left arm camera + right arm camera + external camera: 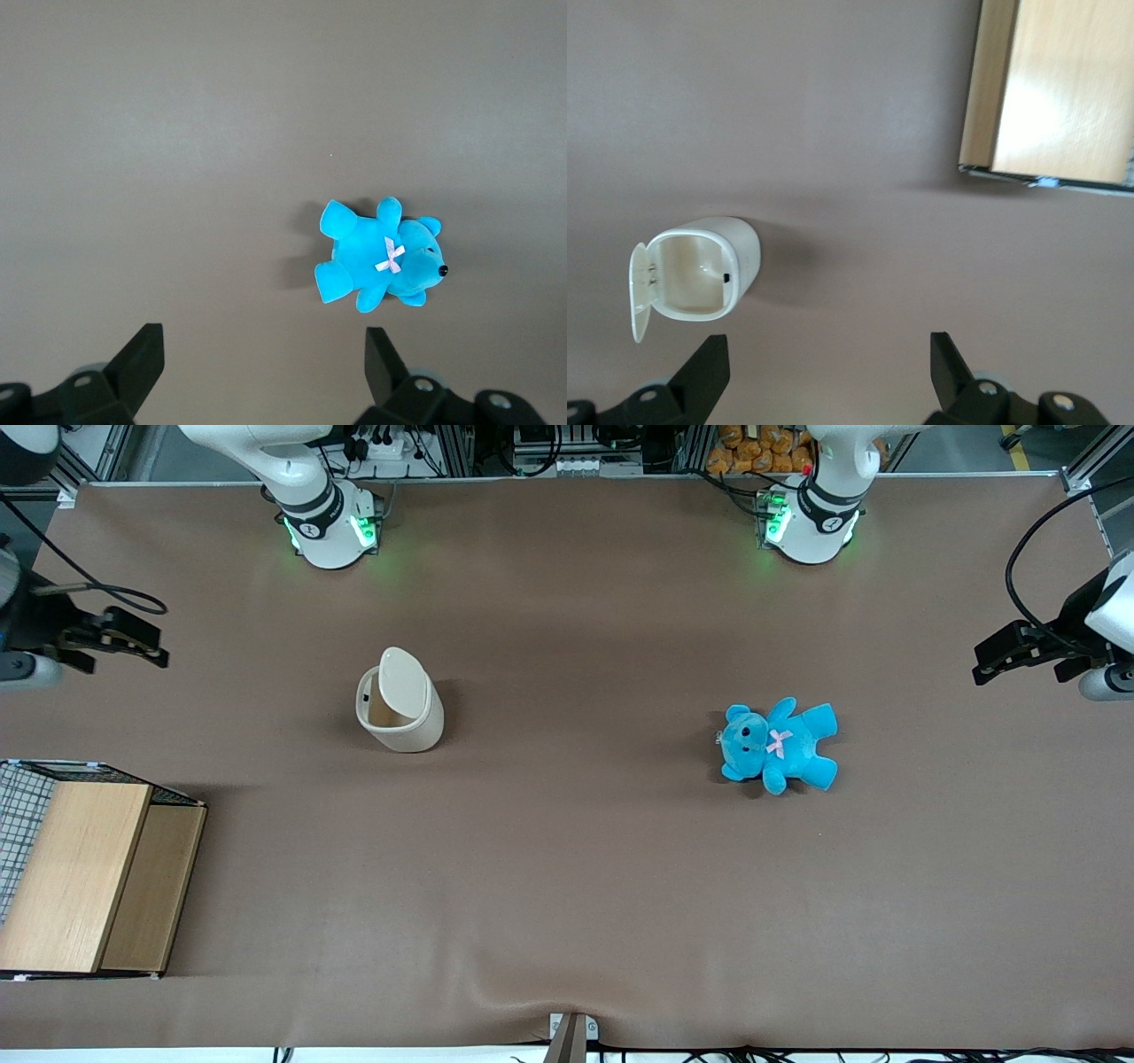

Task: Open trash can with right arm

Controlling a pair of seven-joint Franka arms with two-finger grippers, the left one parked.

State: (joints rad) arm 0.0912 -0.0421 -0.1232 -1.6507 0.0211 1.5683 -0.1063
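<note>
One item under task: trash can (400,712), cream-white, upright on the brown table cover (567,868), toward the working arm's end of the table and nearer the front camera than the right arm's base (330,531).

Lid (403,677): swung up on its hinge, standing clear of the mouth. Confirm in the right wrist view: lid (638,292) edge-on beside the rim, tan interior (691,274) fully exposed, no contents visible.

Gripper (133,642): raised above the table edge at the working arm's end, well apart from the trash can, no contact with lid or body. Fingers (709,365) spread wide, nothing between them.

Step in hand, by judgement: opening complete; arm in clear, withdrawn posture. No press or lift on the lid outstanding.

Next move, by judgement: hold position or park. Keep any travel path away from the raised lid; a brush against it likely to tip it shut or shift the light bin.

Surroundings: wooden box (89,872) nearer the front camera than the trash can, at the working arm's end; blue teddy (778,744) toward the parked arm's end, well apart from the bin.
</note>
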